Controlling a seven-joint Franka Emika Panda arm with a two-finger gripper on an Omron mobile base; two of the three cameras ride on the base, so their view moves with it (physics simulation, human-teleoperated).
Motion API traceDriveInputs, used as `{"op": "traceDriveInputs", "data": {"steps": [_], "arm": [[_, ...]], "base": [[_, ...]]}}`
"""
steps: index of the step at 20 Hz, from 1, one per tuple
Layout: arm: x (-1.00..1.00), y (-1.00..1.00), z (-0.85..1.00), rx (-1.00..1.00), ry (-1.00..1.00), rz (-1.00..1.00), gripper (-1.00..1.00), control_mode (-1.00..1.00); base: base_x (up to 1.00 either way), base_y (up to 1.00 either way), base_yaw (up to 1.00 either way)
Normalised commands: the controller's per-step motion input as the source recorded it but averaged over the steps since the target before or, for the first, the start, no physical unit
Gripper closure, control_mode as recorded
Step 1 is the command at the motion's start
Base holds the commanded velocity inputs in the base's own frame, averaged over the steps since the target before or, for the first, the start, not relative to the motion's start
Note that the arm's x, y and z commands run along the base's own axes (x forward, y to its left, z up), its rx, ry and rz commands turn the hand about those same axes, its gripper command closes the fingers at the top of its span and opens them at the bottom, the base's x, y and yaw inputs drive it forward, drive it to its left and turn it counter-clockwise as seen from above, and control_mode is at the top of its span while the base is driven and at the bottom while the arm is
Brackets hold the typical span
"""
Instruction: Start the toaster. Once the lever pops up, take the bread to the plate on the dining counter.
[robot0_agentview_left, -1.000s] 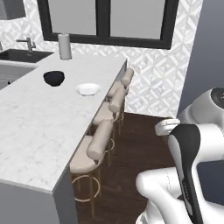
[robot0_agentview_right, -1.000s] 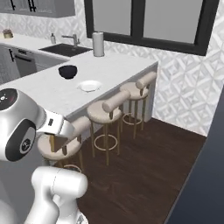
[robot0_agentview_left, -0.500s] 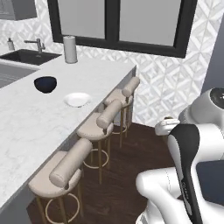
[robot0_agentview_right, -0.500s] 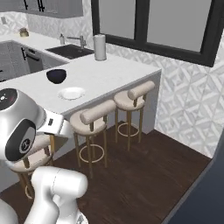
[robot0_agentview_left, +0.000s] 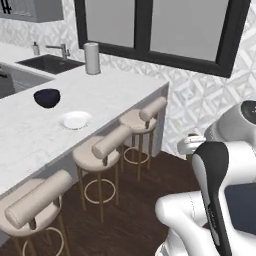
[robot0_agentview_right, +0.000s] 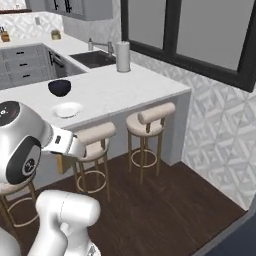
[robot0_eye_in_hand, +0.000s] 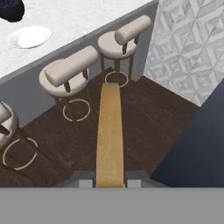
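On the dining counter (robot0_agentview_left: 115, 95), the white plate (robot0_agentview_left: 75, 120) is sitting bare, just beside the dark blue bowl (robot0_agentview_left: 47, 97), with a grey cylindrical canister (robot0_agentview_left: 92, 58) standing farther back near the sink (robot0_agentview_left: 49, 63) and its faucet (robot0_agentview_left: 62, 50). The same plate (robot0_agentview_right: 67, 109) and bowl (robot0_agentview_right: 59, 87) are showing in the right base view, the plate nearer the stool side of the counter. In the hand view the gripper (robot0_eye_in_hand: 110, 183) is clamping the bread (robot0_eye_in_hand: 109, 135), which is appearing edge-on as a long tan strip running up from between the two fingertips; its flat faces are turned away, so the crust is hard to make out. The jaws are pressing together on that slice, though only their tips are peeking above the bottom of the view. The bread is hanging over the dark wood floor (robot0_eye_in_hand: 148, 127), well apart from the plate (robot0_eye_in_hand: 29, 36), which is lying near the upper left corner; the bowl (robot0_eye_in_hand: 11, 9) is cut off by the top edge there. Three beige stools (robot0_agentview_left: 105, 150) are lining the counter's front, the nearest (robot0_agentview_left: 35, 205) cropped by the left edge of the frame. In the right base view the hand itself is mostly hiding behind the arm's white wrist, with a sliver of tan showing below it.
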Motion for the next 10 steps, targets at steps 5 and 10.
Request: {"op": "traceDriveInputs", "data": {"steps": [5, 10], "arm": [[0.00, 0.00, 0.00, 0.00, 0.00, 0.00, 1.00, 1.00], [0.00, 0.00, 0.00, 0.00, 0.00, 0.00, 1.00, 1.00]], "base": [[0.31, -0.52, 0.52], [0.42, -0.14, 0.63]]}}
